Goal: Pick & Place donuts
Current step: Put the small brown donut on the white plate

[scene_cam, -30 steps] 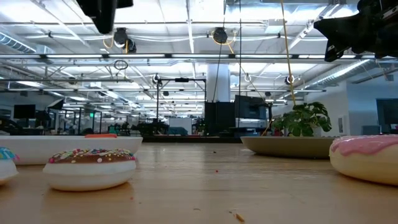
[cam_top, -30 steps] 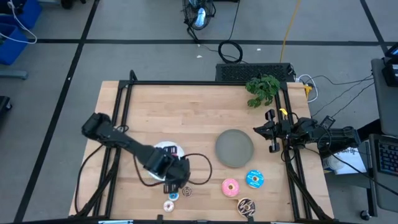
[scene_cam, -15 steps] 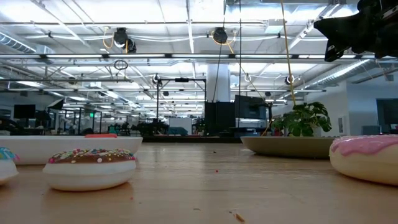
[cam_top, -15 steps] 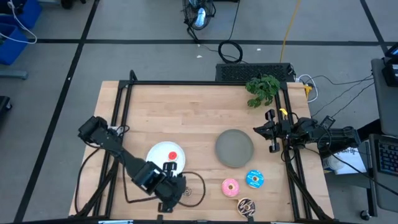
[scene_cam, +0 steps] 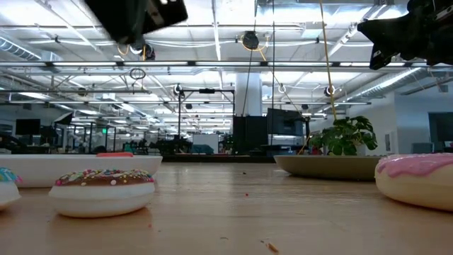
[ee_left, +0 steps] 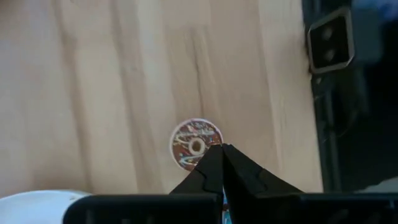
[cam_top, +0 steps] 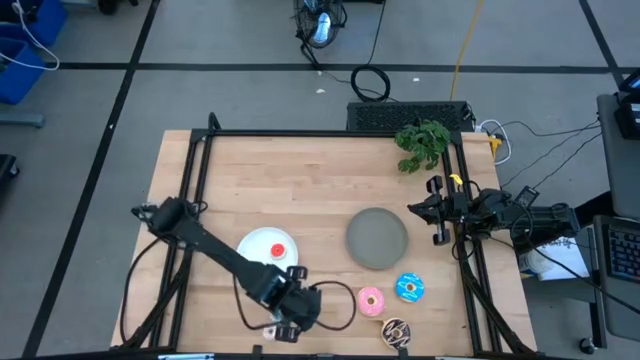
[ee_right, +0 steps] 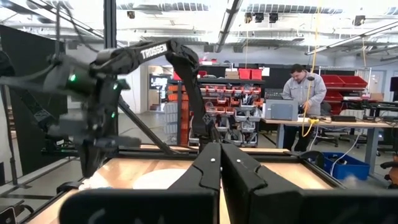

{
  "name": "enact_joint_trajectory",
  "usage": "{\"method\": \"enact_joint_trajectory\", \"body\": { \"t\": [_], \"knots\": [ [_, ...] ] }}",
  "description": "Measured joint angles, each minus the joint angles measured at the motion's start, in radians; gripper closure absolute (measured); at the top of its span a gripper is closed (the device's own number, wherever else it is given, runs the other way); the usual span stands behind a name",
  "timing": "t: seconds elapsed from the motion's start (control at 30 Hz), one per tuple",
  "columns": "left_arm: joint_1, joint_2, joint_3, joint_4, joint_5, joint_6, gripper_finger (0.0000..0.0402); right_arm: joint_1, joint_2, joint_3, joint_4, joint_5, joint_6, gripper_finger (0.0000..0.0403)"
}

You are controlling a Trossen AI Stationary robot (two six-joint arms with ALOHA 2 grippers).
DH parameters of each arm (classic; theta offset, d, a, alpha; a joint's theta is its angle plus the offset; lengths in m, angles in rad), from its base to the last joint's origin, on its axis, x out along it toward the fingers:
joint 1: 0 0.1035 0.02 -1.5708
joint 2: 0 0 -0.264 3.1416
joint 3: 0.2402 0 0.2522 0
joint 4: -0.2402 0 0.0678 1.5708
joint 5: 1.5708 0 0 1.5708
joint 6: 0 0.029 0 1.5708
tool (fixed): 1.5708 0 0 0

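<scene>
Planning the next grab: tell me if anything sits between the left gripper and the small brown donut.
Nothing visible does. The left gripper, fingers closed, hangs right at the edge of the small brown donut on bare table. The white plate lies off to one side.

Left arm (cam_top: 285, 305) is covering whatever's lying under it at the table's front edge; in the low view the pink donut (scene_cam: 417, 178) is getting cut off at the right edge and a blue-iced one (scene_cam: 6, 185) at the left

The worktop (cam_top: 300, 180) is pale planked wood with a matt finish, the sprinkled donut (scene_cam: 104, 190) seemingly smooth, glossy plastic.
</scene>
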State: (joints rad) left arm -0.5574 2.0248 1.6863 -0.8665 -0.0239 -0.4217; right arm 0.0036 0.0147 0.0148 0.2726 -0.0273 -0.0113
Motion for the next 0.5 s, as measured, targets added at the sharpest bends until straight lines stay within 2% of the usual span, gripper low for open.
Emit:
{"method": "enact_joint_trajectory", "body": {
  "t": [0.17,0.3,0.4,0.5],
  "knots": [
    [0.001,0.045,0.0,-0.006,0.013,0.039,0.0392,0.0,0.0,0.0,-0.008,0.0,0.008,0.0403],
    [0.001,0.046,0.001,-0.015,-0.028,0.033,0.0371,0.0,0.0,0.0,-0.012,0.0,0.007,0.0403],
    [-0.001,0.046,0.002,-0.034,-0.033,0.047,0.033,0.0,0.0,0.0,-0.015,0.0,0.006,0.0403],
    [-0.007,0.046,0.002,-0.032,-0.05,0.05,0.0268,0.0,0.0,0.0,-0.016,0.0,0.006,0.0403]
  ]
}}
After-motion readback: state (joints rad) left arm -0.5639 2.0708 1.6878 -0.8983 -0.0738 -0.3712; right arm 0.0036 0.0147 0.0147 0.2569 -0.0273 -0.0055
